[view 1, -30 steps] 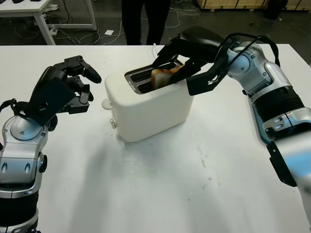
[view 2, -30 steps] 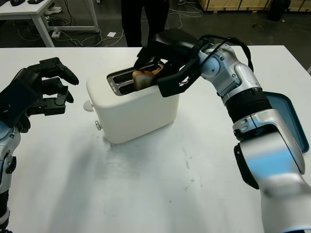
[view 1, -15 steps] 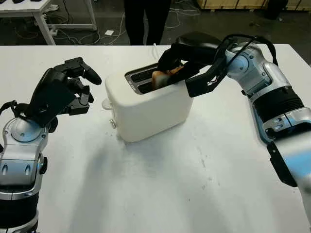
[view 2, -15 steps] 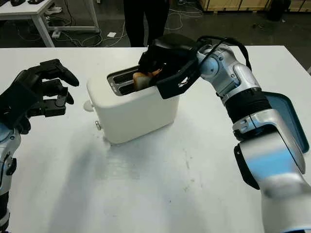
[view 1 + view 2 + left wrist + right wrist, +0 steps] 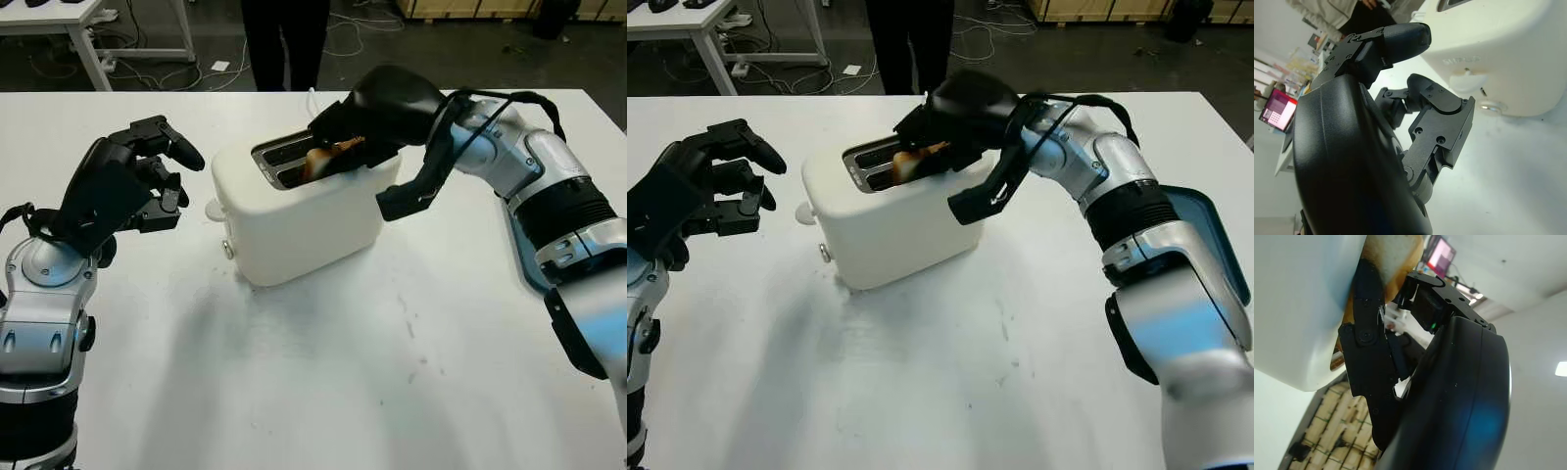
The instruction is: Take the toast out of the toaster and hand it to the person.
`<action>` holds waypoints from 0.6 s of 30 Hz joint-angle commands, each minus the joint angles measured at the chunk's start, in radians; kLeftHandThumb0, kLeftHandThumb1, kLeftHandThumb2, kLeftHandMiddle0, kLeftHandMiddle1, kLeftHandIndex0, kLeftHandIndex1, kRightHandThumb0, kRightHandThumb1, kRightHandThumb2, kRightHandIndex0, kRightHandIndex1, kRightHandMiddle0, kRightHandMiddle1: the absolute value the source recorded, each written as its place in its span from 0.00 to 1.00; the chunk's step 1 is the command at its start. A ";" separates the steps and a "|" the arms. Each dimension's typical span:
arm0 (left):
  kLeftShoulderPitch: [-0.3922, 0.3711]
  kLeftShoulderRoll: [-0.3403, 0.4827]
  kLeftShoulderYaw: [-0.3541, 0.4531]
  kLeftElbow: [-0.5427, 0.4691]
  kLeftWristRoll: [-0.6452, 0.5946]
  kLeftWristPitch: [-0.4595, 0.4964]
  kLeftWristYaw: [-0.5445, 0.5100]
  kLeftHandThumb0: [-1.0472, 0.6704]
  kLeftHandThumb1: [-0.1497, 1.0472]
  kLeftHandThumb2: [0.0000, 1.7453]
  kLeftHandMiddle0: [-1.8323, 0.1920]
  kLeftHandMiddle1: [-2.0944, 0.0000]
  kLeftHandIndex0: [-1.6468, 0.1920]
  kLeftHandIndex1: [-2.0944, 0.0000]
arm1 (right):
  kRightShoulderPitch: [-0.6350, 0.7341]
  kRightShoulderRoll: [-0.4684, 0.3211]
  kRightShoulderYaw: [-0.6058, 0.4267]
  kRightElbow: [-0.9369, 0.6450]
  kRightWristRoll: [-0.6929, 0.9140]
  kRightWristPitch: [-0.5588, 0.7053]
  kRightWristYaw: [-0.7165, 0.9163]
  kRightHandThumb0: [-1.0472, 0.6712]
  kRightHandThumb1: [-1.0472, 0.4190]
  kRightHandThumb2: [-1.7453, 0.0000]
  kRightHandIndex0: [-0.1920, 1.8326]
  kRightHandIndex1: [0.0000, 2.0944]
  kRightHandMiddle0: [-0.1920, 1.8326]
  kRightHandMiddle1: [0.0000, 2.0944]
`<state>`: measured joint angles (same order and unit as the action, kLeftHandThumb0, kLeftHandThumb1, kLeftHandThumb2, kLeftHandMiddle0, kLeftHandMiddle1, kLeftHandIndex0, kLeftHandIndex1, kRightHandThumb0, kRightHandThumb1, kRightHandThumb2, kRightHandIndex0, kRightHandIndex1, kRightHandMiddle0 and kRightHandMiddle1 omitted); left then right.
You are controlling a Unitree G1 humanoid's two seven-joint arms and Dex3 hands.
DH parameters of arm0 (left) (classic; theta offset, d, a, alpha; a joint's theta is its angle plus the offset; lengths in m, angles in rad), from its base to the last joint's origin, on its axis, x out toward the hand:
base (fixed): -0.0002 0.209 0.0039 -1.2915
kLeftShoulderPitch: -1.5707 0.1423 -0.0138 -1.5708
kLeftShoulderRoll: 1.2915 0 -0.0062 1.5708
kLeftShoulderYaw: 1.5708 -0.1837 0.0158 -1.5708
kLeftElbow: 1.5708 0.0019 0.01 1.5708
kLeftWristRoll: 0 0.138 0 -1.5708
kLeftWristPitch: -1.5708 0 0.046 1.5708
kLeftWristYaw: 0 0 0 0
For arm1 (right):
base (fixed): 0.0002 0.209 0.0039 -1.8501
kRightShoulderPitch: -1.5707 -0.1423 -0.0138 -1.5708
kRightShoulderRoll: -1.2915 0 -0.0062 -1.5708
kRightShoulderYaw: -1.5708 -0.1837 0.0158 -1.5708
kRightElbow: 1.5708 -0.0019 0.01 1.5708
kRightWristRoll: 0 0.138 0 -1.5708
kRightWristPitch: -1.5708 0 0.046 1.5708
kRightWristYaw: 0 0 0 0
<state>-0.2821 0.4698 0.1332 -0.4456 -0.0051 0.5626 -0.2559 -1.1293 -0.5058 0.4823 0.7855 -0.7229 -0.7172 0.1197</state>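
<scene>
The right hand (image 5: 345, 132) is over the top of the glossy white two-slot toaster (image 5: 299, 211), black fingers (image 5: 1365, 340) clamped on the golden-brown slice of toast (image 5: 323, 157) — one finger lies against the crust in the wrist view. The toast sits tilted, its lower end in the nearer slot of the toaster and its upper end under the black palm. The silver forearm (image 5: 529, 176) reaches in from the right side of the table, black cables looping over the wrist.

Over on the left, the left hand (image 5: 132, 186) hangs above the white tabletop (image 5: 333, 382), just beside the toaster's end with the small white lever knob (image 5: 213, 209) — fingers curled, grasping nothing, apart from the toaster.

The toaster stands near the middle of the table, turned at an angle. A teal blue tray edge (image 5: 1215, 245) peeks out behind the right arm. Beyond the far edge of the table a person in dark trousers (image 5: 284, 39) stands on the dark floor, with the leg of a white table (image 5: 83, 44) off to the far left.
</scene>
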 commanded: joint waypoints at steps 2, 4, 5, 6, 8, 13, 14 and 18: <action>0.005 -0.005 0.005 -0.003 0.000 -0.001 0.005 0.61 0.69 0.74 0.60 0.22 0.64 0.26 | 0.001 -0.014 -0.005 0.016 -0.025 -0.007 -0.059 0.32 0.09 0.71 0.64 0.83 0.50 0.83; 0.004 0.000 0.003 -0.003 0.004 -0.001 0.003 0.61 0.69 0.74 0.60 0.22 0.64 0.26 | -0.019 -0.019 -0.010 0.032 -0.037 -0.016 -0.107 0.32 0.09 0.71 0.64 0.83 0.49 0.83; 0.004 0.001 0.003 -0.004 0.005 0.000 0.003 0.61 0.69 0.73 0.60 0.22 0.64 0.26 | -0.029 -0.020 -0.015 0.039 -0.033 -0.017 -0.113 0.32 0.09 0.71 0.64 0.83 0.49 0.83; 0.004 0.002 0.004 -0.002 0.004 -0.003 0.002 0.61 0.69 0.73 0.60 0.22 0.64 0.26 | -0.039 -0.021 -0.024 0.050 -0.024 -0.019 -0.121 0.32 0.09 0.71 0.64 0.83 0.49 0.83; 0.002 -0.001 0.007 0.000 0.000 -0.001 0.002 0.61 0.69 0.73 0.60 0.22 0.64 0.26 | -0.056 -0.024 -0.038 0.068 -0.021 -0.018 -0.152 0.31 0.09 0.71 0.63 0.83 0.49 0.83; 0.000 0.005 0.002 0.001 0.007 -0.003 0.001 0.62 0.69 0.73 0.60 0.22 0.64 0.26 | -0.094 -0.025 -0.079 0.130 0.014 -0.006 -0.179 0.30 0.09 0.70 0.61 0.83 0.48 0.83; -0.001 0.007 0.002 0.002 0.007 -0.003 -0.001 0.62 0.70 0.73 0.60 0.22 0.64 0.26 | -0.100 -0.022 -0.093 0.146 0.035 -0.006 -0.173 0.30 0.09 0.71 0.60 0.83 0.47 0.83; -0.004 0.004 0.003 0.003 0.007 0.003 0.003 0.62 0.69 0.73 0.60 0.22 0.64 0.27 | -0.134 -0.024 -0.160 0.213 0.132 0.016 -0.104 0.30 0.09 0.71 0.57 0.83 0.45 0.83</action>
<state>-0.2824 0.4696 0.1337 -0.4432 -0.0048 0.5626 -0.2561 -1.2287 -0.5232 0.3492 0.9748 -0.6303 -0.7223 -0.0047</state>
